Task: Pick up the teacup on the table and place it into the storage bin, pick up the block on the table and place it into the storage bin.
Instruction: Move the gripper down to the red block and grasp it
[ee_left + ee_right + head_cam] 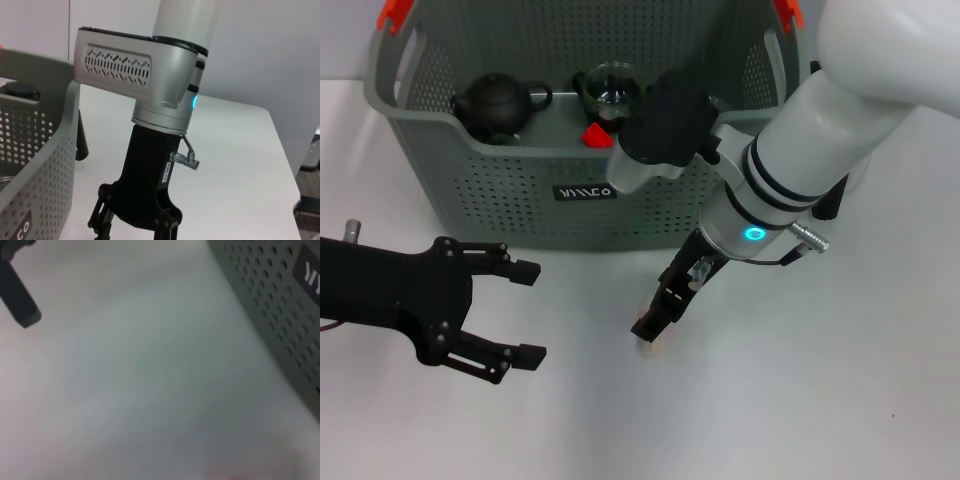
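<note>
Count: 1 storage bin (510, 205) on the surface (840, 400). Bin carries 2 orange handle clips (392, 14) and 1 black label (586, 191). Inside it: 1 dark teapot (498, 103), 1 glass cup (610, 88), 1 red piece (597, 135). 2 arms, 2 pincers: left pincer (528, 311), right pincer (651, 330).

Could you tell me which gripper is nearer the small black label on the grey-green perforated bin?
Right. The right gripper is just below the label; the left gripper sits farther left.
</note>
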Available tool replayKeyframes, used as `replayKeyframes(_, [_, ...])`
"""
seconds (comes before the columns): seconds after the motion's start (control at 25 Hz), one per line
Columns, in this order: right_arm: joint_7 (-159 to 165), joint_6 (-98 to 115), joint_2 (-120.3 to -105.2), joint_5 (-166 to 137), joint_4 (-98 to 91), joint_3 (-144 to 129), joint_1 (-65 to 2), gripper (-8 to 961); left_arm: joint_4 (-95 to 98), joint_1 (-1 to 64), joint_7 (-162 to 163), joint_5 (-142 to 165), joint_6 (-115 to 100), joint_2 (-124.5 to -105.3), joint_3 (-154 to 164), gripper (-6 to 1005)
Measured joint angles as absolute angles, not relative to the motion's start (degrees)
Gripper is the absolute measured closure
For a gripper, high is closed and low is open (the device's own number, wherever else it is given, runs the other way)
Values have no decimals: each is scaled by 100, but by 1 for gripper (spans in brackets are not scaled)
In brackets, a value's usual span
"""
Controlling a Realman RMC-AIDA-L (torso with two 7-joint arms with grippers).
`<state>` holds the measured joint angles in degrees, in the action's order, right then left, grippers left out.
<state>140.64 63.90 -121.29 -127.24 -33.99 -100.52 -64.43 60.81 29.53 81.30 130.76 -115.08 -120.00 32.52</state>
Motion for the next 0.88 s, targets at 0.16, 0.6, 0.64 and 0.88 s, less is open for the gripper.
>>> replayKeyframes(0.16, [13943, 6326, -12133, -12668, -3409, -10113, -6444, 102, 6077, 2953, 8130, 13075, -11493, -12006, 3252, 58])
replayKeyframes(0.6, [13632, 6074, -12138, -12486, -3398, -10194, -6411, 107, 6073, 2962, 8130, 13067, -11471, -12015, 3251, 59])
replayKeyframes(0.64, [13619, 6036, -12138, -12481, -3399, -10212, -6404, 112, 6073, 2965, 8130, 13067, -11472, -12015, 3251, 59])
replayKeyframes(0.88, [13589, 5837, -12138, -12462, -3402, -10368, -6390, 177, 6069, 2993, 8136, 13067, -11475, -12017, 3251, 59])
